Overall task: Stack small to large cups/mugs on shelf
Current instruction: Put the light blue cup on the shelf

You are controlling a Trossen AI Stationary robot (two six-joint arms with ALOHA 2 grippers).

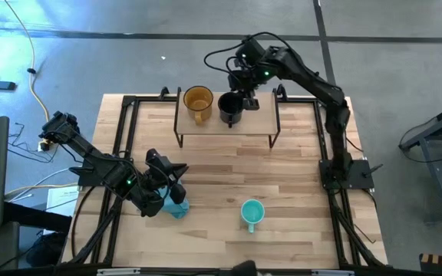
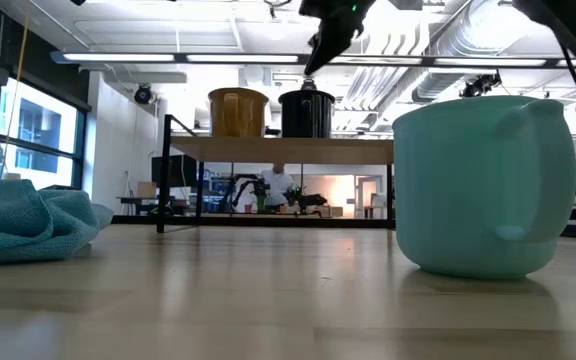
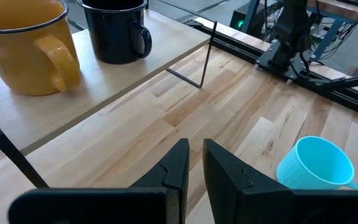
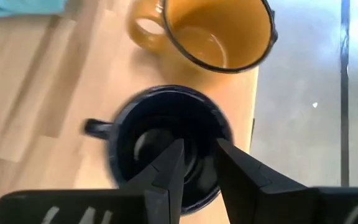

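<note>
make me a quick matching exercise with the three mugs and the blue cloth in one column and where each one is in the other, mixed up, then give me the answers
1. amber mug
2. black mug
3. teal mug
4. blue cloth

A. on the tabletop beside the left gripper
B. on the shelf, under the right gripper
C. alone on the tabletop, near the front edge
D. on the shelf, at its left end

Pairs: 1-D, 2-B, 3-C, 4-A

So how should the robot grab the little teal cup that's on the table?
Probably by the rim, from straight above. The teal mug stands upright with its open mouth facing up and bare table around it, so one finger could slip inside and one outside, away from the handle. Neither gripper is near it.
</note>
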